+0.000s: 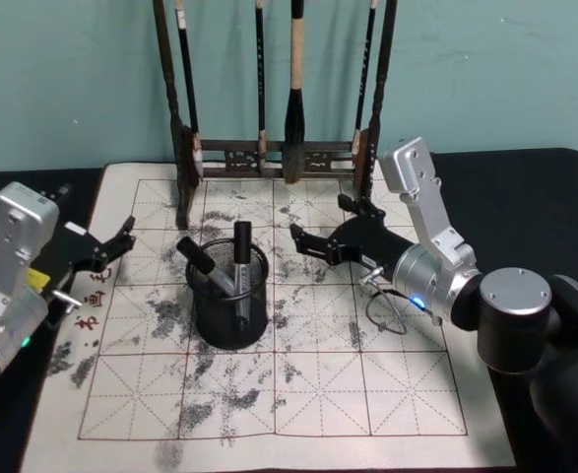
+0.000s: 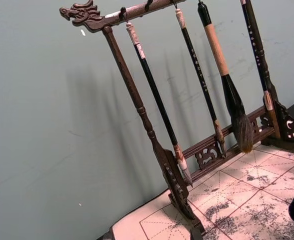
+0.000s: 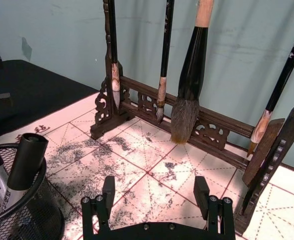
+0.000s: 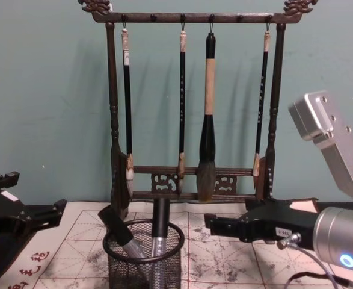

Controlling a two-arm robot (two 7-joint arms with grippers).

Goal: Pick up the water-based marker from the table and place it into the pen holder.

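Counts on the calligraphy sheet

One pen holder (image 1: 228, 305) stands near the middle of one ink-stained practice sheet (image 1: 407, 394), with two markers (image 1: 241, 258) in it; one brush rack (image 4: 188, 108) stands at the sheet's far edge with four brushes (image 4: 207, 120) hanging; two grippers, left (image 1: 121, 239) and right (image 1: 320, 225), flank the holder.

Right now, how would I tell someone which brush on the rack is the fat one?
Find the dark wooden brush rack standing at the back of the paper mat. Four brushes hang from its top bar; the fat brush is third from the robot's left. It alone has a tan handle and a thick, bushy dark tip.
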